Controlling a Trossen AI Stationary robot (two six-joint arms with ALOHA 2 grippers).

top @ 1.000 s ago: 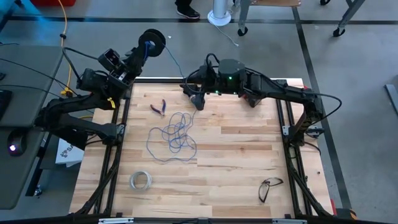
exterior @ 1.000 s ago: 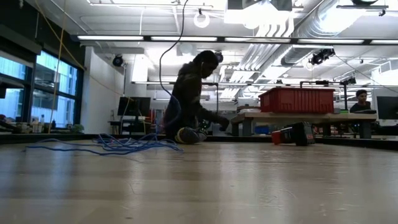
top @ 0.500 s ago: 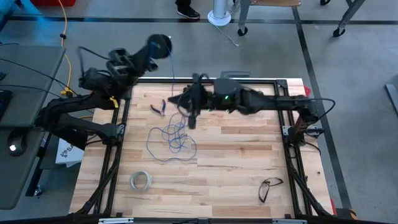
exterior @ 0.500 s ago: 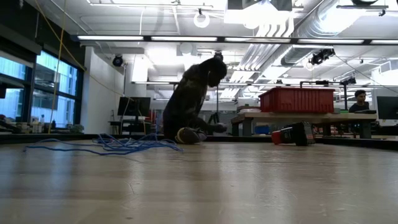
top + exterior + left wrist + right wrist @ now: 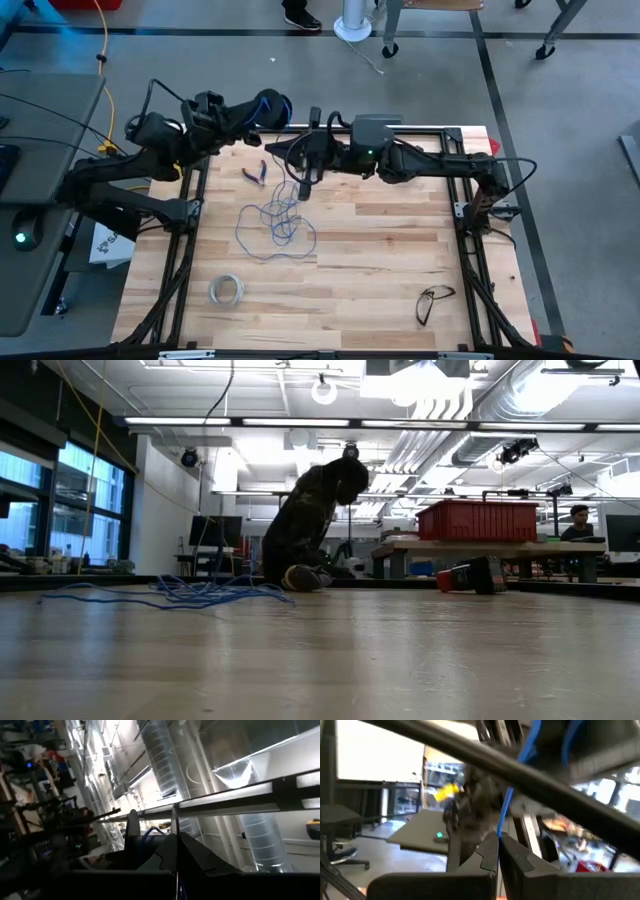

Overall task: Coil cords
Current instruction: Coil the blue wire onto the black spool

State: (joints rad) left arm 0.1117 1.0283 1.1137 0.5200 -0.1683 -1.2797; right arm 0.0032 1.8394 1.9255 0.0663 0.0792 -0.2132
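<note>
Right claw just pinched the wire; left claw pressed on spool (far-left bench edge), winding can start

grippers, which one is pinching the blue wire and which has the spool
The right gripper is shut on the thin blue wire. The left gripper clamps the dark spool at the table's far edge.

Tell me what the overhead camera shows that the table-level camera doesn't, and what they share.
Only the overhead view shows the spool held by the left gripper, the right gripper shut on the wire, plus pliers, a tape ring and glasses. Only the table-level view shows the red bin and a seated person behind. Both show the blue wire pile.
</note>
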